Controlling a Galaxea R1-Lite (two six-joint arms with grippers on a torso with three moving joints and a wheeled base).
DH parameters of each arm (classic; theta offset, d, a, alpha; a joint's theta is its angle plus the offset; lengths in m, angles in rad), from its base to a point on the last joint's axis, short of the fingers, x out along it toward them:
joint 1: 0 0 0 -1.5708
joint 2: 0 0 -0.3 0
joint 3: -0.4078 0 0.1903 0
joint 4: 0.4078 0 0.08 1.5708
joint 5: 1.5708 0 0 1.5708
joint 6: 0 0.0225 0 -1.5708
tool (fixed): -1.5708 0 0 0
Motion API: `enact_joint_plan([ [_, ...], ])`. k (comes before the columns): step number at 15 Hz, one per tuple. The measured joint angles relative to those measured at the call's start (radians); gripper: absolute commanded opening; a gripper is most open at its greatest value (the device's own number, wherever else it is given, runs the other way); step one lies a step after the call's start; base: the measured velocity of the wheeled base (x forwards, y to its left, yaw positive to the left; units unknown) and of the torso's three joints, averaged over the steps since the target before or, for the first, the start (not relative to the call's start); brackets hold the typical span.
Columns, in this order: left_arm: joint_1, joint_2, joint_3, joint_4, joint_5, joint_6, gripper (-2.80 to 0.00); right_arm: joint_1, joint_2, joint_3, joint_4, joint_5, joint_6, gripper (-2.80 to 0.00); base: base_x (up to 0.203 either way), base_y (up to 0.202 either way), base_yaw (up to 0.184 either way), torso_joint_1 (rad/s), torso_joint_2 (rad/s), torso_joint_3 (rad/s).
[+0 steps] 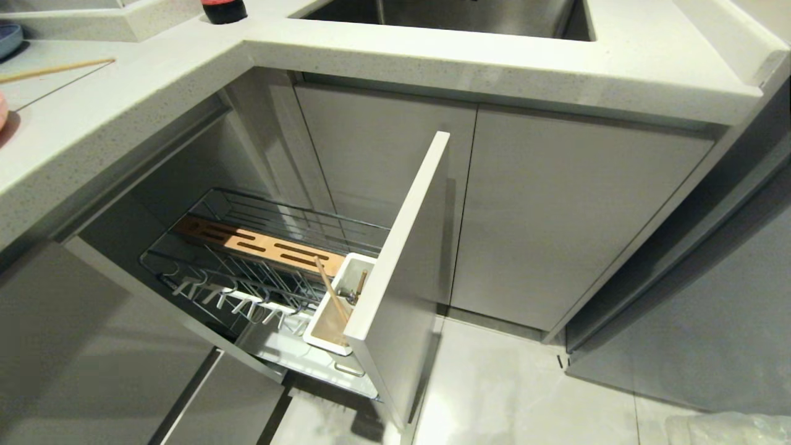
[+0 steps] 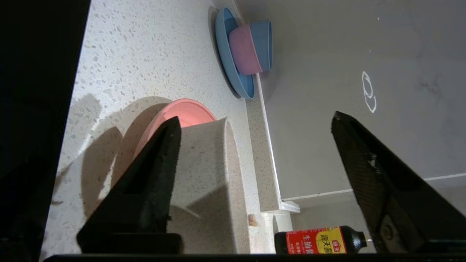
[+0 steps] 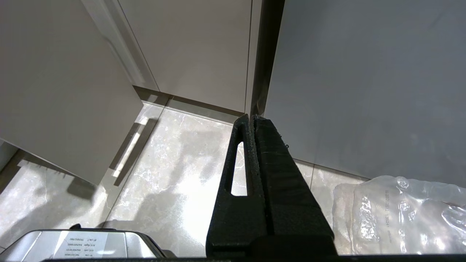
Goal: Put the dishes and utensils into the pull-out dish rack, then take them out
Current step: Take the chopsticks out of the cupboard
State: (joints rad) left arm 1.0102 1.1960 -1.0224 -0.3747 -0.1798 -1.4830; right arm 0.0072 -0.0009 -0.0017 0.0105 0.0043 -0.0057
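Observation:
My left gripper [image 2: 255,117] is open over the countertop and does not show in the head view. The cream-white bowl [image 2: 204,182] stands on the counter between its jaws, against one finger [image 2: 153,174] and well apart from the other [image 2: 382,182]. The salmon-pink plate [image 2: 185,111] lies just behind the bowl; its edge [image 1: 2,111] shows at the far left. The pull-out dish rack [image 1: 259,247] is drawn out under the counter. One chopstick [image 1: 332,293] leans in its white utensil cup [image 1: 327,330], next to a shorter utensil I cannot make out. Another chopstick [image 1: 55,69] lies on the counter. My right gripper [image 3: 252,118] is shut and parked over the floor.
A blue plate [image 2: 227,69] carrying a pink and a blue bowl sits further along the counter. A soy sauce bottle [image 2: 320,240] stands near the sink [image 1: 445,15]. The rack's front panel [image 1: 401,272] juts into the floor space. A clear plastic bag [image 3: 400,214] lies on the floor.

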Motion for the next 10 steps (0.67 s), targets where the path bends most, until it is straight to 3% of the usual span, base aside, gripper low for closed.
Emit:
enact_joint_plan([
  [10, -0.001, -0.005, -0.012, 0.08, 0.016, 0.005, 0.0, 0.0, 0.0, 0.0, 0.0, 0.0, 0.0, -2.8, 0.0, 0.0, 0.0, 0.0, 0.0, 0.0],
])
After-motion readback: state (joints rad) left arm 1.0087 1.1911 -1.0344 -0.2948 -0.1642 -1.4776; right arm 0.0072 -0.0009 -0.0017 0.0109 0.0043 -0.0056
